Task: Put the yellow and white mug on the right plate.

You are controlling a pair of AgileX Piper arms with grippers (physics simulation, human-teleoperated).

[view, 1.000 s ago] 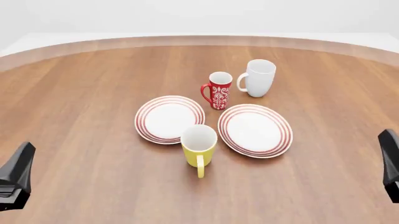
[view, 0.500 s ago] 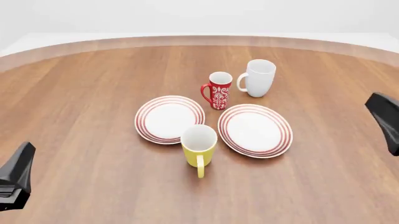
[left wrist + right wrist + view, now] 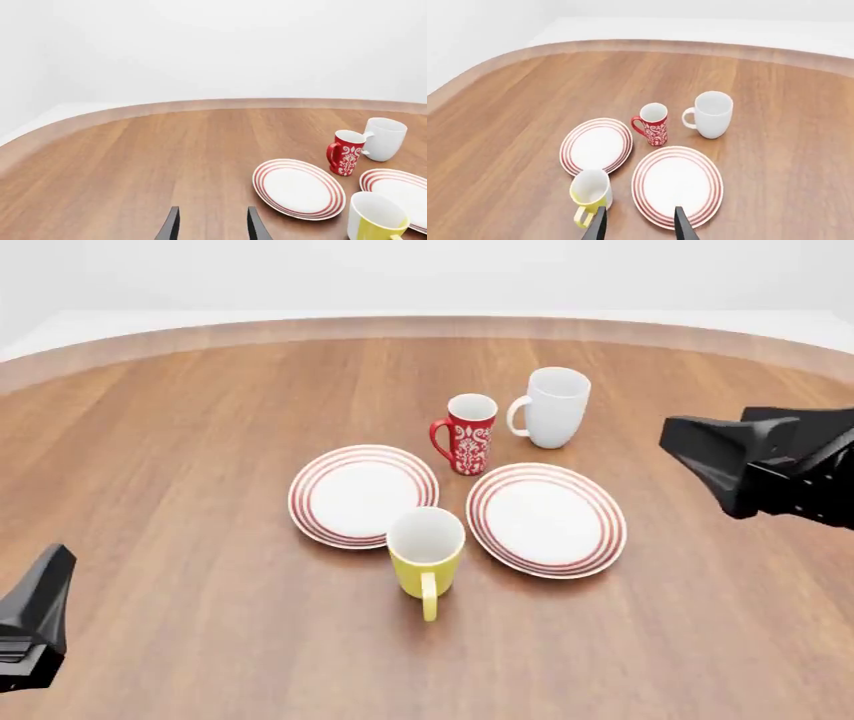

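The yellow and white mug [image 3: 427, 552] stands upright on the table, its handle toward the near edge, between and just in front of the two plates. It touches neither plate that I can tell. It also shows in the right wrist view [image 3: 590, 191] and the left wrist view [image 3: 374, 220]. The right plate [image 3: 546, 519] is bare; it also shows in the right wrist view [image 3: 677, 184]. My right gripper [image 3: 694, 448] hovers open and empty to the right of the right plate. My left gripper [image 3: 40, 612] is open and empty at the near left, far from the mug.
The left plate [image 3: 363, 495] lies bare beside the right one. A slim red patterned mug [image 3: 467, 433] and a taller white mug [image 3: 551, 407] stand behind the plates. The round wooden table [image 3: 200, 440] has its far rim at the back.
My right arm has swung in from the right edge, up and to the left over the table. The left arm, the mugs and the plates have not moved.
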